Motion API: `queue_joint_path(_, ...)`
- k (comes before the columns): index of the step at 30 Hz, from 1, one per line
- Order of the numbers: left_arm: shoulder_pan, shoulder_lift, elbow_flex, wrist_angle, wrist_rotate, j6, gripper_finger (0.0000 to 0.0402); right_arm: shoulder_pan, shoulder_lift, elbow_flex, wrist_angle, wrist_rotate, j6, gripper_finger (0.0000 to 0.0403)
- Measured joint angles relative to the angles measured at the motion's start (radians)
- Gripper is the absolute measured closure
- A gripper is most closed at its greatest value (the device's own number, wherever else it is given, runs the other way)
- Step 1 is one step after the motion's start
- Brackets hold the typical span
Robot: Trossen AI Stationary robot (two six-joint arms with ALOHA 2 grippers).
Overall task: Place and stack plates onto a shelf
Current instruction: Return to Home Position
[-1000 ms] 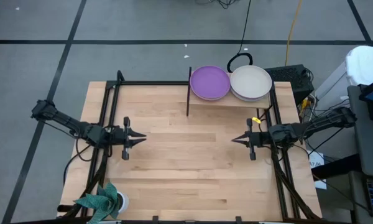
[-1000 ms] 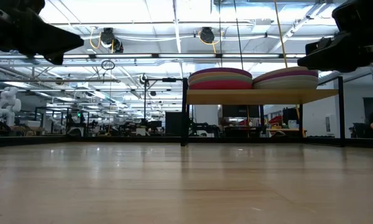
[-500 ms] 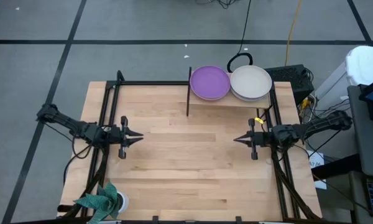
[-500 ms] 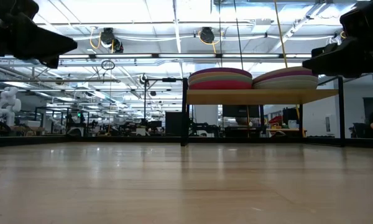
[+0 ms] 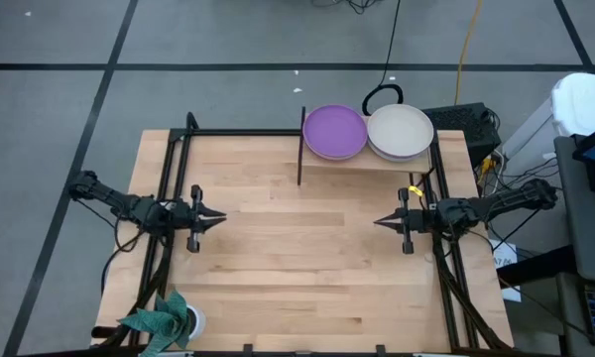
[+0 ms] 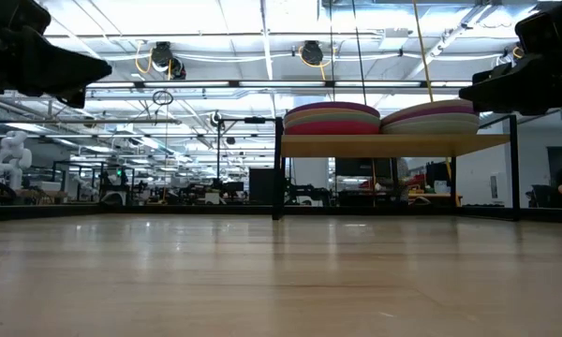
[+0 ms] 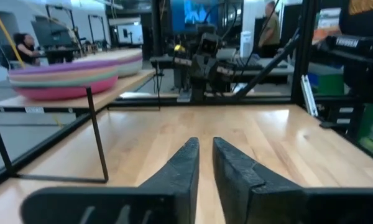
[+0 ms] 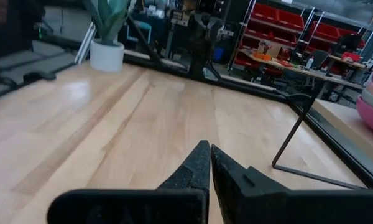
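light-wood shelf [image 6: 393, 145] with black upright [image 5: 300, 149] sitting at far table [image 5: 297, 268] edge, carrying two round matte plate stacks, purple plate [image 5: 334, 131] topping the one by the upright, beige plate [image 5: 401, 131] topping the other, left hand [image 5: 218, 217] and right hand [image 5: 379, 223] hovering well apart, fingers pinched narrow, empty

the brand TROSSEN can be read on the arm at right in the left wrist view, and a white sign by the table's right edge in the high view reads roughly A7 06. the blue screen [image 7: 196, 12] far back in the left wrist view shows only pale shapes, too blurred to read.
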Motion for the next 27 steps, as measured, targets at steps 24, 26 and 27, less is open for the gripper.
queue_joint_path(24,0.054,-0.051,0.0,0.0,-0.002,0.051,0.04,0.0,-0.167,-0.004,-0.085,-0.004,-0.027,0.0403)
queue_joint_path(26,0.063,-0.051,0.001,-0.004,0.021,0.05,0.04,0.0,-0.167,-0.004,-0.085,-0.004,-0.027,0.0403)
queue_joint_path(27,0.066,-0.051,0.001,-0.006,0.025,0.05,0.04,0.0,-0.167,-0.004,-0.085,-0.004,-0.027,0.0403)
